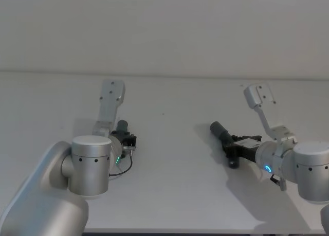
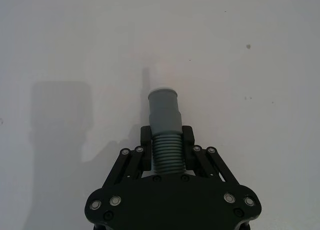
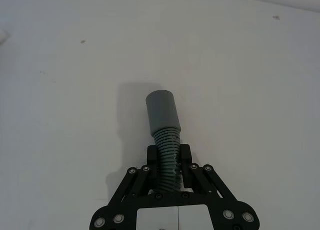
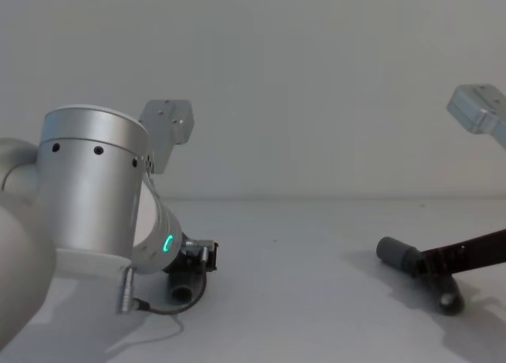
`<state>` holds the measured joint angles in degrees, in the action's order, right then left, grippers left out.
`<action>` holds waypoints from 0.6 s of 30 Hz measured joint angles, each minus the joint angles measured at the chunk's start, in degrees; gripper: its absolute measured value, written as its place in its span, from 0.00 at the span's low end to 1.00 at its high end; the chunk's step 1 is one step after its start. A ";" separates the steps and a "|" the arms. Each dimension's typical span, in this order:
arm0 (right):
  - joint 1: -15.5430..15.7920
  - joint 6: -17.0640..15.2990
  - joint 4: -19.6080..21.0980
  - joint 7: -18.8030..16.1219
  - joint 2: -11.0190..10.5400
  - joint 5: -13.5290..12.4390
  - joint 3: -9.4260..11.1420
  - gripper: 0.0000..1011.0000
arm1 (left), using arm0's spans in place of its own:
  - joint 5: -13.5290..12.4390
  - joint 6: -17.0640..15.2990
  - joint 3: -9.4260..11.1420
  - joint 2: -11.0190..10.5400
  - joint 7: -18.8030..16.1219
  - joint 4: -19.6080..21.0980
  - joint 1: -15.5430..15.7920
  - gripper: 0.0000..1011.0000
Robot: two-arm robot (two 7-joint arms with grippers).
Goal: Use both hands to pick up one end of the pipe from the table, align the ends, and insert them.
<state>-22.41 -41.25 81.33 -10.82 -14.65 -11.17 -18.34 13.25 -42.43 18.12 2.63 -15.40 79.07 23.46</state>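
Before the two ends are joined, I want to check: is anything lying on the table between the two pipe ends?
Nothing visible does. The left gripper is shut on the left pipe piece, the right gripper on the right pipe piece, and plain table lies between their ends.

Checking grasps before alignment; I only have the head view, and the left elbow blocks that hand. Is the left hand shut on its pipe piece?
Observer: Yes. The left wrist view shows the left hand shut on the ribbed section of the left pipe piece.
Operator: What's sticking out ahead of it?
Observer: A smooth stepped collar, narrower at its free end, pointing straight away from the hand.
Operator: Right side gripped the same way?
Observer: The right wrist view shows the right hand shut on ribs too, with the plain smooth collar of the right pipe piece ahead of it.
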 joint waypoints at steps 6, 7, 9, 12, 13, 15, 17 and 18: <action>0.00 0.01 0.00 0.00 0.00 0.00 0.00 0.26 | 0.00 0.00 0.00 0.00 0.00 0.00 0.00 0.34; 0.00 0.01 0.01 0.00 0.00 0.00 0.00 0.26 | -0.01 0.00 0.00 0.00 0.00 0.00 0.00 0.34; 0.03 0.02 0.03 0.00 0.01 0.01 0.00 0.26 | -0.04 0.00 0.01 0.00 0.00 0.00 0.00 0.34; 0.13 0.22 0.14 0.01 0.02 0.08 0.04 0.26 | -0.22 0.06 0.15 -0.08 0.07 0.00 0.00 0.34; 0.24 0.48 0.27 0.03 0.02 0.15 0.07 0.26 | -0.39 0.22 0.26 -0.15 0.15 0.01 0.00 0.34; 0.49 1.13 0.63 0.11 -0.01 0.34 0.13 0.26 | -0.58 0.43 0.44 -0.27 0.26 0.09 0.01 0.34; 0.66 1.59 0.86 0.22 -0.04 0.47 0.18 0.26 | -0.83 0.80 0.72 -0.43 0.41 0.27 0.03 0.34; 0.86 2.24 1.11 0.33 -0.10 0.65 0.24 0.26 | -1.06 1.15 0.97 -0.62 0.57 0.49 0.06 0.34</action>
<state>-21.55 -39.01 82.44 -10.49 -14.75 -10.52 -18.11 12.19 -41.28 19.09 2.01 -14.83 79.56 23.52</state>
